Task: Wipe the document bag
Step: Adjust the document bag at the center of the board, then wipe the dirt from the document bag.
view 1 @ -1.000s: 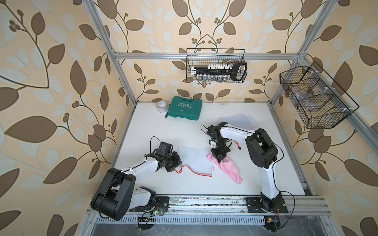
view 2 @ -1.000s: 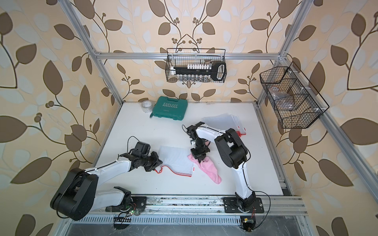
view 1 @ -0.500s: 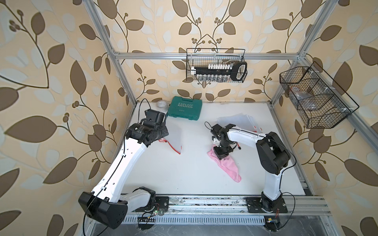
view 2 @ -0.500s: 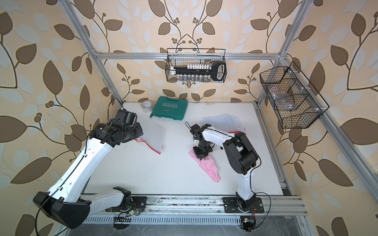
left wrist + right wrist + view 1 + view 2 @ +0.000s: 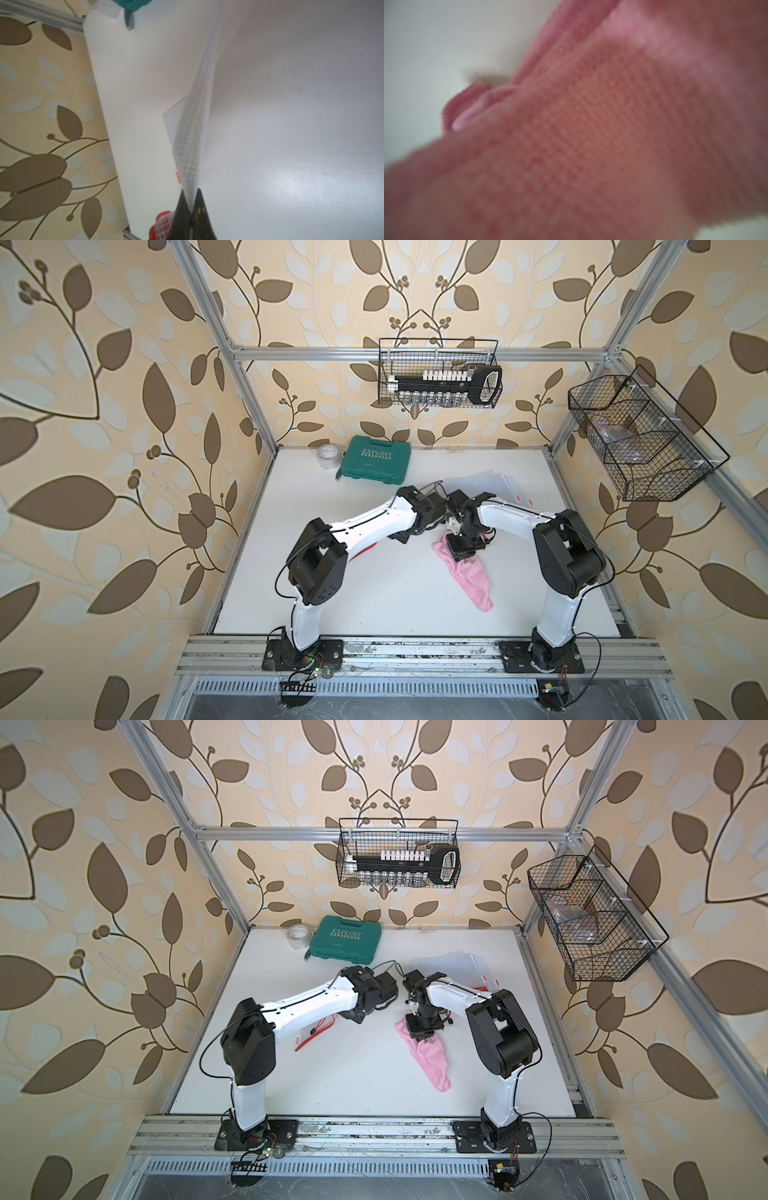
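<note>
The document bag [image 5: 193,133] is a translucent mesh pouch with a red zip edge [image 5: 312,1036]. It hangs edge-on from my left gripper [image 5: 190,204], which is shut on its rim. In both top views the left forearm reaches across the middle of the white table [image 5: 374,605] and covers most of the bag. A pink cloth [image 5: 471,578] lies right of centre. My right gripper [image 5: 462,549] points down and is shut on the cloth's upper end. In the right wrist view the cloth [image 5: 591,135] fills the picture and hides the fingers. The two wrists nearly meet.
A stack of more translucent bags [image 5: 490,485] lies at the back right. A green tool case [image 5: 376,459] and a tape roll [image 5: 329,456] sit by the back wall. Wire baskets hang on the back wall [image 5: 438,373] and the right frame [image 5: 640,439].
My left arm lifted the bag off the table front, swung it up to the back left, then brought it to the middle beside the right wrist. The right gripper and cloth barely moved.
</note>
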Available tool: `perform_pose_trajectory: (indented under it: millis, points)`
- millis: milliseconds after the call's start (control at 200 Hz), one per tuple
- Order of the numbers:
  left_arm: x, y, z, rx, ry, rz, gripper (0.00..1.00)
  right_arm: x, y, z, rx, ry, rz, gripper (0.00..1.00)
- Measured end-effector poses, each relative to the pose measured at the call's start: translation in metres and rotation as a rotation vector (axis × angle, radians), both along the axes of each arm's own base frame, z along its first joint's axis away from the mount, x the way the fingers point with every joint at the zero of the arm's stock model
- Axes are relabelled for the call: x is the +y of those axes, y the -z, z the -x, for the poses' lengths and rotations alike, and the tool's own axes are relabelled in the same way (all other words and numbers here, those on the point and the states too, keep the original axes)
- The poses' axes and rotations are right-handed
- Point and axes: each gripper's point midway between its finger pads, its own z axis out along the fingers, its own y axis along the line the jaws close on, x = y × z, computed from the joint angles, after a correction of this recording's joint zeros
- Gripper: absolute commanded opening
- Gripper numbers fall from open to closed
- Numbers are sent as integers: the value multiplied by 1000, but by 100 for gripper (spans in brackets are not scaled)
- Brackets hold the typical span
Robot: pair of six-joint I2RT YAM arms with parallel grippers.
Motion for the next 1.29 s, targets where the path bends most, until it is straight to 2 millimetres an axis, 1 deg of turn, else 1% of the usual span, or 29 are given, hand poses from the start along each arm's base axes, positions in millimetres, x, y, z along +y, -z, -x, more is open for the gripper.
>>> perform_pose_trajectory:
  millis: [65, 165, 205, 255, 330, 390, 460, 550, 640, 690, 750, 800, 840, 890, 905, 940, 975, 1050, 1120, 1135, 1155, 1235, 1295]
  points:
    - [-21, 14, 11, 47, 22, 84, 0, -3, -2, -1, -6, 7, 1, 0]
    - [-40, 31, 18, 108, 21, 198, 1, -5, -4, -3, -15, 12, 2, 0]
    - [-46, 37, 21, 133, 20, 237, 10, -5, -4, -3, -16, 12, 2, 0]
    - [-51, 46, 24, 166, 15, 282, 26, -5, -4, -3, -16, 12, 2, 0]
    - [-58, 55, 27, 203, 9, 340, 43, -5, -4, -3, -17, 12, 2, 0]
    - [-63, 61, 29, 224, -7, 386, 51, -5, -3, -2, -16, 13, 3, 0]
    - [-65, 69, 30, 247, -15, 424, 54, -5, -4, -3, -17, 16, 3, 0]
    - [-63, 73, 30, 260, -35, 469, 55, -5, -8, -3, -29, 20, 0, 0]
    - [-52, 66, 25, 241, -87, 529, 51, -5, -16, -4, -46, 18, 3, 0]
    - [-40, 56, 20, 213, -131, 572, 45, -2, -23, -6, -57, 9, 7, 0]
    - [-20, 41, 13, 166, -198, 631, 30, 7, -34, -12, -82, -11, 3, 0]
    - [3, 28, 6, 118, -283, 681, 20, 19, -45, -17, -112, -36, -12, 0]
    - [23, 20, 2, 82, -339, 715, 15, 31, -57, -23, -141, -57, -28, 0]
    - [47, 15, 0, 44, -413, 739, 10, 48, -72, -30, -177, -83, -58, 0]
    - [53, 15, 0, 38, -435, 746, 9, 55, -76, -32, -187, -96, -73, 0]
    - [69, 18, 0, 26, -486, 750, 6, 70, -85, -37, -208, -117, -100, 0]
    - [83, 25, 2, 30, -532, 744, 3, 85, -93, -41, -226, -141, -128, 0]
    - [98, 45, 12, 69, -602, 721, 2, 122, -101, -44, -233, -200, -195, 0]
    - [104, 65, 25, 121, -644, 687, 1, 158, -99, -42, -212, -255, -260, 0]
    - [105, 70, 28, 132, -653, 679, 1, 168, -96, -39, -200, -270, -278, 0]
    - [107, 75, 31, 144, -665, 671, 1, 175, -94, -38, -191, -281, -292, 0]
    - [109, 89, 44, 192, -699, 653, 1, 213, -76, -24, -117, -337, -357, 0]
    - [110, 97, 50, 218, -719, 643, 0, 236, -60, -14, -60, -360, -399, 0]
